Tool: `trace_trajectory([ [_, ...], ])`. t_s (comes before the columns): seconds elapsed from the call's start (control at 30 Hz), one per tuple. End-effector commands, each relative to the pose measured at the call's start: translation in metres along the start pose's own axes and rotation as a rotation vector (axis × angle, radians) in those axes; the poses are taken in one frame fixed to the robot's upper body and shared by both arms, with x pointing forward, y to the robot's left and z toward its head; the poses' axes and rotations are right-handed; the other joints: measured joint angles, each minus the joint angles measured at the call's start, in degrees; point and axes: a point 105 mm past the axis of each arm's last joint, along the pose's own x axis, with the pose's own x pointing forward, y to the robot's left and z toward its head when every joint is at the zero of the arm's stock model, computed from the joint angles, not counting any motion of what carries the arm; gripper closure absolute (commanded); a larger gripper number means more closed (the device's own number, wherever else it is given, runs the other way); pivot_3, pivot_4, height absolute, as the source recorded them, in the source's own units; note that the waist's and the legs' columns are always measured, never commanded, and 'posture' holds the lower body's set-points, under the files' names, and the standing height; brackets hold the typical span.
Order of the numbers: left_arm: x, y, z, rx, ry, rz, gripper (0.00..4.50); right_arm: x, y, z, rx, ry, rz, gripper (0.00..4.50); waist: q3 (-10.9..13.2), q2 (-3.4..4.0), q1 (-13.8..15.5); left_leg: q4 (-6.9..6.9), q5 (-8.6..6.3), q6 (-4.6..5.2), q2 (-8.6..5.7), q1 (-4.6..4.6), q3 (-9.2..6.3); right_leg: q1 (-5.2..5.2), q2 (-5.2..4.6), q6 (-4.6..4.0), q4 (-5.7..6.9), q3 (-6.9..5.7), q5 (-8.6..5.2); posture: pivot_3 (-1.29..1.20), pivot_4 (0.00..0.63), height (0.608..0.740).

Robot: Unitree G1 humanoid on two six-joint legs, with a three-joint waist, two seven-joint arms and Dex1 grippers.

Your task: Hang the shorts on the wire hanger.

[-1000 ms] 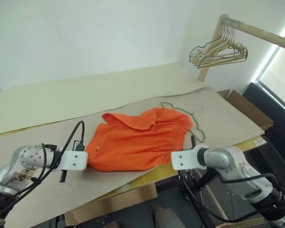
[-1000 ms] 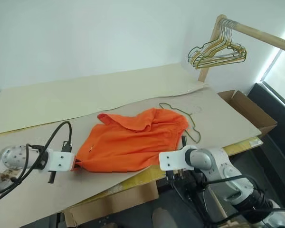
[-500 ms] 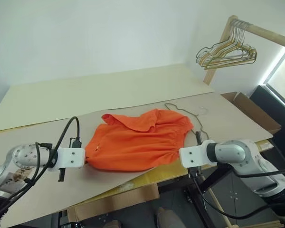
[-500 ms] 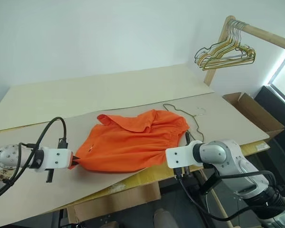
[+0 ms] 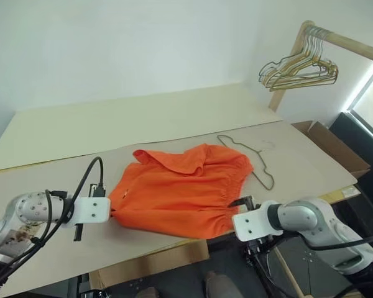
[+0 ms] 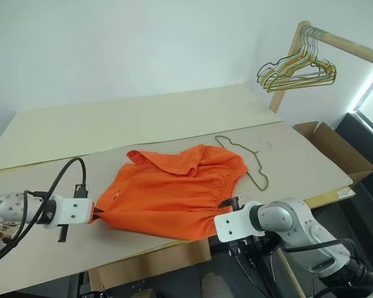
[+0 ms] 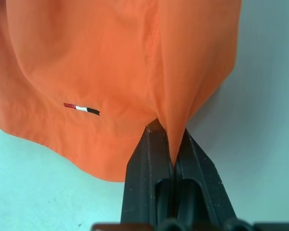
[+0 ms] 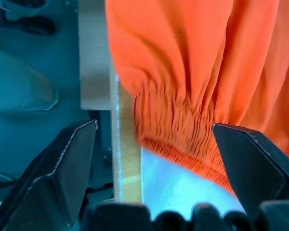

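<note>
The bright orange shorts [image 5: 180,189] lie spread on the tan table, their near edge reaching the table's front edge. My left gripper [image 7: 167,144] is shut on a pinched fold at the shorts' left side, also seen in the head view [image 5: 112,210]. My right gripper [image 8: 154,129] stands open at the front right corner. The gathered waistband [image 8: 178,127] lies just ahead of its spread fingers, not gripped. The wire hanger [image 5: 270,185] lies flat on the table beyond the shorts' right end, apart from both grippers.
A wooden rail at the back right carries a bunch of gold and pale-green hangers [image 5: 301,65]. An open cardboard box [image 5: 332,146] sits off the table's right end. The table's front edge [image 5: 174,248] runs just under the right gripper.
The right gripper has opened and let go of the waistband, drawing back a little toward the table's front edge. The left gripper keeps its hold and has moved a little to the left.
</note>
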Motion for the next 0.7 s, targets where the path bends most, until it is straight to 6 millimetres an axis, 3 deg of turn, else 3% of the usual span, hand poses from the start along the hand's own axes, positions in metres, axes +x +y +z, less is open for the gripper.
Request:
trace_trajectory([
  [0.03, -0.006, 0.013, 0.007, 0.033, -0.01, 0.043, 4.5, -0.01, -0.017, 0.01, 0.011, -0.025, -0.068, 0.04, 0.0, 0.0, -0.05, 0.0, 0.0, 0.0, 0.01, 0.01, 0.01, 0.01, 0.01, 0.0, 0.0, 0.0, 0.0, -0.22, 0.029, 0.74],
  [0.33, -0.008, 0.006, 0.009, 0.024, -0.014, 0.027, 4.5, 0.007, -0.016, 0.005, -0.019, 0.015, -0.06, 0.04, 0.45, 0.06, 0.07, 0.0, 0.0, 0.01, -0.01, 0.0, 0.03, 0.01, -0.01, 0.0, -0.02, 0.01, 0.0, -0.21, 0.063, 0.74],
  [0.7, -0.011, 0.002, 0.01, 0.011, -0.01, 0.016, 4.5, 0.014, -0.038, 0.003, -0.003, 0.042, -0.171, 0.04, 2.19, 0.1, 0.07, 0.01, 0.0, 0.02, -0.01, -0.04, 0.04, -0.04, 0.0, -0.01, 0.01, 0.04, 0.0, -0.21, 0.101, 0.74],
])
